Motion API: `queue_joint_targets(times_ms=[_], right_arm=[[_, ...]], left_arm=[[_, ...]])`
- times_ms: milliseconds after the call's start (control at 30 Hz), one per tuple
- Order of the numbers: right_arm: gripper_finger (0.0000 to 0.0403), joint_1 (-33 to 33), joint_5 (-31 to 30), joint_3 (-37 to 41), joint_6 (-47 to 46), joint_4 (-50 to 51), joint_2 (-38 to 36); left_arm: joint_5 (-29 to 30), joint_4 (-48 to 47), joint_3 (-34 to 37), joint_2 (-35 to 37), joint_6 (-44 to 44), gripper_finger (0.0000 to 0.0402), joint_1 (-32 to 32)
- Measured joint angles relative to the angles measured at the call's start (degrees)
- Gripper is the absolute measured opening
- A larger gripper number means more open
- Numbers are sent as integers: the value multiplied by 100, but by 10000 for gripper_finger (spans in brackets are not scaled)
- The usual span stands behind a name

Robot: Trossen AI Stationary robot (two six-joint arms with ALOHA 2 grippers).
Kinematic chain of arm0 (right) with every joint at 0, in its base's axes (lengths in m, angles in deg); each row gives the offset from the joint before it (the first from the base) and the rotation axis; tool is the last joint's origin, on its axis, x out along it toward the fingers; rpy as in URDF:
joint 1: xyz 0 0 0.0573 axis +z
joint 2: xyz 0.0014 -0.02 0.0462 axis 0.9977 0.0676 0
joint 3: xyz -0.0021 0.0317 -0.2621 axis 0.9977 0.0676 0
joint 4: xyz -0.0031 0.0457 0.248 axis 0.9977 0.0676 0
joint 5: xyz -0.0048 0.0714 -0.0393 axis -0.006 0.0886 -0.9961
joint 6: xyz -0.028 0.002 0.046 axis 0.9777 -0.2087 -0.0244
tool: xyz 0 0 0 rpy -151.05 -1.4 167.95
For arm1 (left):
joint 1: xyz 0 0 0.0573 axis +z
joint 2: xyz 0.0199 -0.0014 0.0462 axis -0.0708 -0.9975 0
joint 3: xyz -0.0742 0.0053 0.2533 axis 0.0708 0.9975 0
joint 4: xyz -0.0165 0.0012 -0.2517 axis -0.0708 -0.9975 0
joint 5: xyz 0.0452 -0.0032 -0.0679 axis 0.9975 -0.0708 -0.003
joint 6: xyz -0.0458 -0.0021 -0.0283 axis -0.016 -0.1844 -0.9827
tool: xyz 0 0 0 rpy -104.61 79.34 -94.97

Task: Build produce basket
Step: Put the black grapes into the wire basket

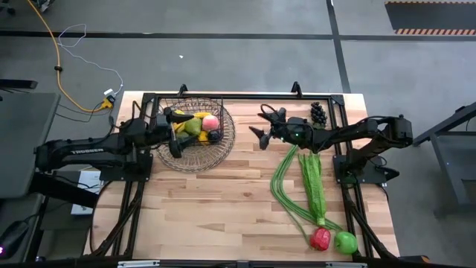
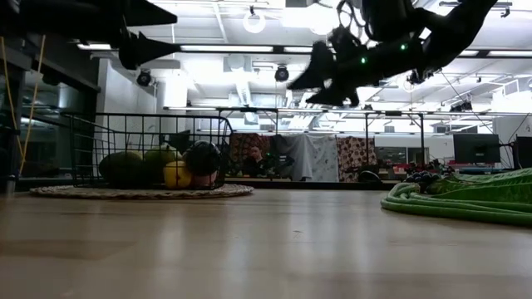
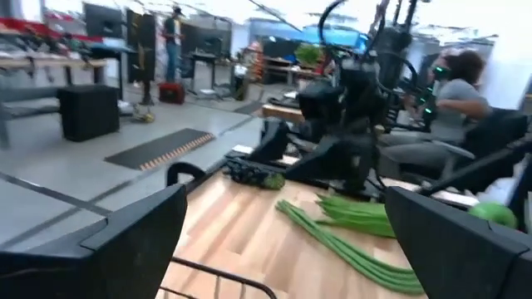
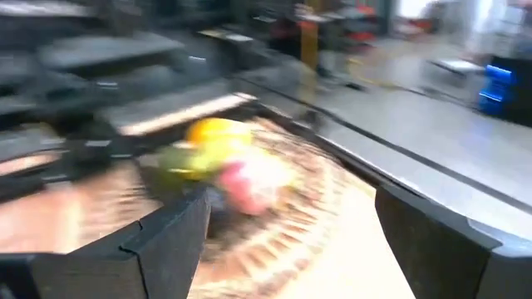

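Observation:
The dark wire basket [image 1: 195, 138] stands on the table's left half and holds a yellow banana, a pink peach [image 1: 211, 122], green pears and a dark fruit. My left gripper [image 1: 175, 130] hovers open above the basket's left part. My right gripper [image 1: 260, 124] hangs open in the air between the basket and the dark grapes [image 1: 318, 112], facing the basket [image 4: 224, 170]. Long green beans [image 1: 285, 182] and leafy greens [image 1: 313, 181] lie on the table's right half. A red pepper [image 1: 320, 238] and a green apple [image 1: 345, 242] sit by the near right corner.
A round woven mat [image 2: 141, 191] lies under the basket. A dark metal frame [image 1: 245, 96] runs along the table's far edge and sides. Bare wood [image 1: 216, 201] stretches across the near middle of the table. People show in the room beyond, in the left wrist view.

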Motion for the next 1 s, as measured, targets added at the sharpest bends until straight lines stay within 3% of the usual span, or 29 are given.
queue_joint_targets(times_ms=[100,200,433,633,1000], right_arm=[[332,-99,-624,0,-251,575,0],[332,-318,-853,0,-720,1194,0],[332,-724,-524,0,-2329,2807,0],[332,-634,-384,0,-3029,3946,0],[332,-656,-1759,0,-3396,4627,0]], left_arm=[[302,2,-2,93,82,400,-87],[402,-5,0,111,73,400,-106],[356,-146,0,102,3,400,-106],[328,-161,-2,102,-90,400,-106],[339,-171,0,102,-88,400,-103]])
